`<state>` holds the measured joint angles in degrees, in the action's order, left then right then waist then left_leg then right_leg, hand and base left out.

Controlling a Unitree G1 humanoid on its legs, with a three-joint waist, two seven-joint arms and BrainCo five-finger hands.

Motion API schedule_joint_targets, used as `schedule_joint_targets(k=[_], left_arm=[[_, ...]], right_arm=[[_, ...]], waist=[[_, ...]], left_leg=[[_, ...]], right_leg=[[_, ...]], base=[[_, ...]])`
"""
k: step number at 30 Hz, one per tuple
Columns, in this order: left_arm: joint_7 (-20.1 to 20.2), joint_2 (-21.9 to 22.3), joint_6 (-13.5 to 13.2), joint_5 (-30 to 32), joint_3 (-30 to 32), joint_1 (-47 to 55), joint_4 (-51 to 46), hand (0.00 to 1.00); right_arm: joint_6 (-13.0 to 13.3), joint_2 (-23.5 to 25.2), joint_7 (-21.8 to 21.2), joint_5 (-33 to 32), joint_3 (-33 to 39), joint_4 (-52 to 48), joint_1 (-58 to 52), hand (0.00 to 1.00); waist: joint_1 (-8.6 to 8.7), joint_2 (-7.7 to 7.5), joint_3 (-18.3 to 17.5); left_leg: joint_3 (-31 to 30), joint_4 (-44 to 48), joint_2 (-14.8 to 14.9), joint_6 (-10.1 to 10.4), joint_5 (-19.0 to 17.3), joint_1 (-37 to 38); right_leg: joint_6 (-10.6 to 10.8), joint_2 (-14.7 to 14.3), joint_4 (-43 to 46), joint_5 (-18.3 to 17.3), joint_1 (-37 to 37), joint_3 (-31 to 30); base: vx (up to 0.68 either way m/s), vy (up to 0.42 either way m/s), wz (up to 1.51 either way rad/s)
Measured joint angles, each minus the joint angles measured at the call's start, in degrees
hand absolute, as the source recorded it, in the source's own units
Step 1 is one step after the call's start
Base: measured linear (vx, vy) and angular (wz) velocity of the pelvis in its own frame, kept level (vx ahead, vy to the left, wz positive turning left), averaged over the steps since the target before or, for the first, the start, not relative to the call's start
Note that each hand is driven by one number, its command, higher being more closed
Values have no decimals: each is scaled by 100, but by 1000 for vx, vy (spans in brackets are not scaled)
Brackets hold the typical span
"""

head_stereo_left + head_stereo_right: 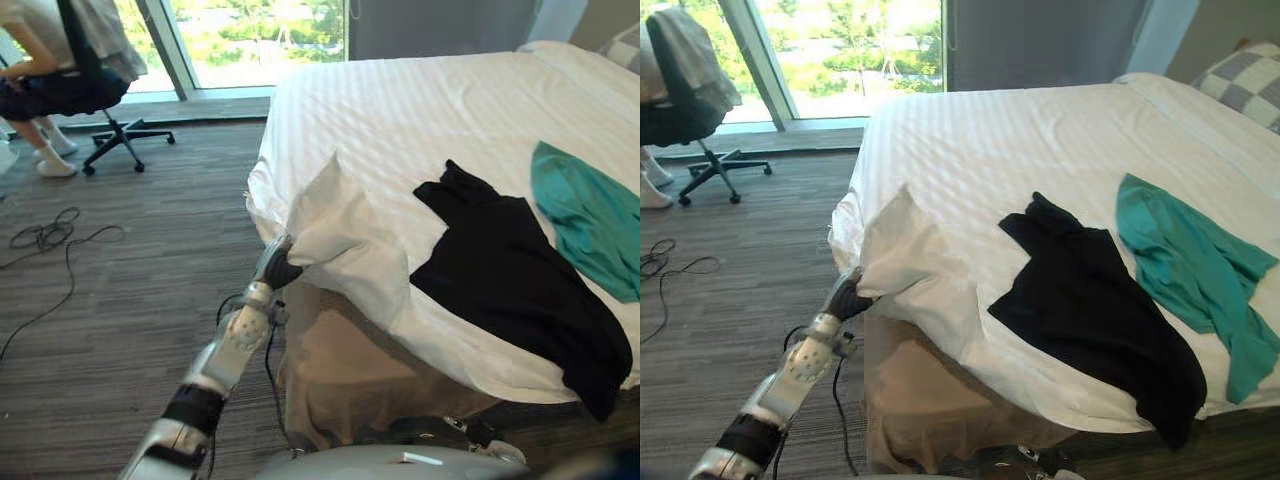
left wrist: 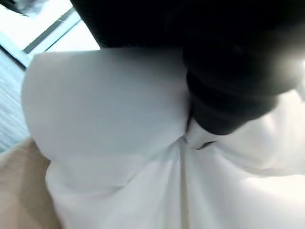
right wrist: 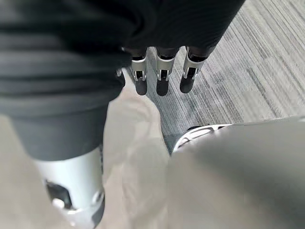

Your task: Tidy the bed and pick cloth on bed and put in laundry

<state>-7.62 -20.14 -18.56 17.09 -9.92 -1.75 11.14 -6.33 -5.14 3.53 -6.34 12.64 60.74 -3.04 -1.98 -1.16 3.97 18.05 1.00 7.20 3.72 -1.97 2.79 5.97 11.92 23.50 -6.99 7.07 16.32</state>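
L hand [image 1: 279,268] clenched on white sheet [image 1: 340,235] at corner of bed [image 1: 400,110]. Black cloth [image 1: 505,275] lies on bed, well apart to hand's R. R hand [image 3: 162,78] slack, empty.

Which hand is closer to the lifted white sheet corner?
Left. The left hand grips the white sheet corner at the bed edge; the right hand hangs open over the floor, apart.

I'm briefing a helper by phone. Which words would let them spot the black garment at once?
On the white bed, two cloths lie by the near edge. The black garment is the one beside the lifted sheet corner; its neighbour, the teal cloth, lies toward the pillow.
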Motion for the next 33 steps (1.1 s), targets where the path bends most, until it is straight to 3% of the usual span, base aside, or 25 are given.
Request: schedule_joint_targets(k=[2, 3, 5, 7, 10, 14, 17, 20, 22, 23, 25, 26, 27, 28, 29, 31, 32, 33], left_arm=[[25, 154, 3, -66, 178, 363, -27, 0], [25, 339, 33, -271, 370, 759, -67, 0], [16, 556, 126, -461, 470, 1047, -58, 0], [-52, 790, 347, -747, 589, 1201, 99, 0], [-243, 1137, 717, -1308, 729, 1187, 1022, 0], [-481, 1513, 832, -2072, 1230, 1344, 2578, 0], [-664, 1699, 958, -3206, 2160, 1568, 3931, 0], [-522, 1813, 1489, -3636, 2981, 1776, 4942, 0], [-266, 1916, 1866, -3330, 3208, 1995, 5289, 0], [172, 2137, 2205, -2863, 3271, 2120, 5387, 0], [309, 2199, 2279, -2760, 3253, 2129, 5387, 0], [719, 2292, 2419, -2369, 3180, 2091, 5410, 0], [875, 2294, 2475, -1967, 3076, 2072, 5450, 0], [875, 2283, 2480, -1888, 3039, 2069, 5452, 0], [811, 2187, 2514, -1433, 2954, 2040, 5456, 0], [716, 1916, 2527, -1052, 2678, 2025, 5459, 0], [674, 1671, 2527, -856, 2502, 1997, 5459, 0], [560, 1467, 2523, -736, 2364, 1846, 5431, 0]], right_arm=[[-43, -17, -85, 0, -13, 130, 49, 0], [-66, -29, -123, 7, -9, 176, 114, 0], [-82, -109, -136, 30, -12, 185, 233, 0], [-93, -191, -231, 21, -20, 187, 416, 0], [-106, -306, -326, -5, -196, 170, 546, 0], [-101, -329, -331, -58, -193, 153, 485, 0], [-79, -312, -328, -93, -71, 163, 254, 0], [-1, -198, -312, -86, 152, 307, 68, 0], [50, -150, -290, -58, 206, 391, -18, 0], [116, -178, -247, 11, 266, 390, -28, 0], [129, -182, -228, 44, 265, 388, -75, 0], [206, -128, -187, 103, 264, 409, -160, 0], [266, -204, -153, 104, 262, 362, -250, 0], [280, -221, -146, 106, 260, 352, -257, 0], [365, -285, -47, -12, 288, 353, -372, 0], [396, -161, 30, -346, 305, 405, -468, 0], [432, -83, 196, -777, 325, 439, -474, 0], [527, -2, 474, -1349, 498, 435, -485, 0]], waist=[[67, -57, -22], [71, -159, -87], [-117, -46, -136], [-350, 66, -122], [-383, 186, -62], [-404, 328, 47], [-417, 429, 215], [-494, 456, 301], [-490, 464, 303], [-458, 468, 304], [-448, 435, 274], [-417, 302, 213], [-332, 385, 158], [-312, 415, 140], [-196, 600, 61], [-95, 363, -67], [-31, 234, -129], [89, 142, -108]], left_leg=[[-61, 261, -78, -75, -46, -48], [-141, 626, -138, -129, -90, -224], [-119, 883, -18, -160, -82, -423], [-106, 1155, 108, -178, -78, -685], [-82, 1307, 132, -177, -78, -798], [1, 1186, 188, -170, -82, -771], [20, 982, 227, -86, -135, -633], [53, 1017, 268, -43, -210, -549], [129, 1036, 276, -45, -295, -503], [276, 971, 259, -9, -347, -485], [351, 885, 217, 45, -394, -466], [513, 1477, 188, -277, -514, -537], [490, 2266, 457, -326, -812, -505], [488, 2270, 500, -287, -888, -472], [430, 1823, 499, -70, -1166, -352], [415, 1248, 228, -95, -834, -304], [397, 630, 28, -22, -587, -133], [454, 205, -94, -78, -374, 45]], right_leg=[[-41, 297, 1519, -340, 175, 21], [-2, 313, 1380, -270, 28, 67], [-17, -4, 497, -208, -308, 174], [53, -366, -1330, 12, -1035, 193], [87, -513, -2305, 368, -1402, 213], [12, -604, -2663, 537, -1512, 191], [-58, -703, -2835, 605, -1602, 188], [-164, -706, -2925, 611, -1723, 180], [-190, -686, -2926, 593, -1725, 151], [-188, -629, -2924, 596, -1678, 93], [-180, -567, -2926, 608, -1633, 79], [-203, -348, -2823, 639, -1456, 45], [-184, -347, -2631, 659, -1347, 53], [-186, -368, -2621, 661, -1340, 66], [-133, -493, -2602, 710, -1329, 161], [-211, -382, -2512, 810, -1198, 262], [-215, -342, -2459, 810, -1110, 365], [-214, -281, -2446, 801, -1097, 536]], base=[[82, -52, 33], [98, -57, 20], [35, -44, -26], [-3, -91, -40], [-95, -47, -16], [-116, -17, -4], [-159, -1, 6], [-119, 4, -4], [-136, 33, -24], [-112, 48, -31], [-78, 72, -20], [-45, 111, -26], [-30, 78, -25], [-49, 168, -11], [-21, 137, 11], [4, 104, 16], [48, 36, 24], [22, 24, 20]])
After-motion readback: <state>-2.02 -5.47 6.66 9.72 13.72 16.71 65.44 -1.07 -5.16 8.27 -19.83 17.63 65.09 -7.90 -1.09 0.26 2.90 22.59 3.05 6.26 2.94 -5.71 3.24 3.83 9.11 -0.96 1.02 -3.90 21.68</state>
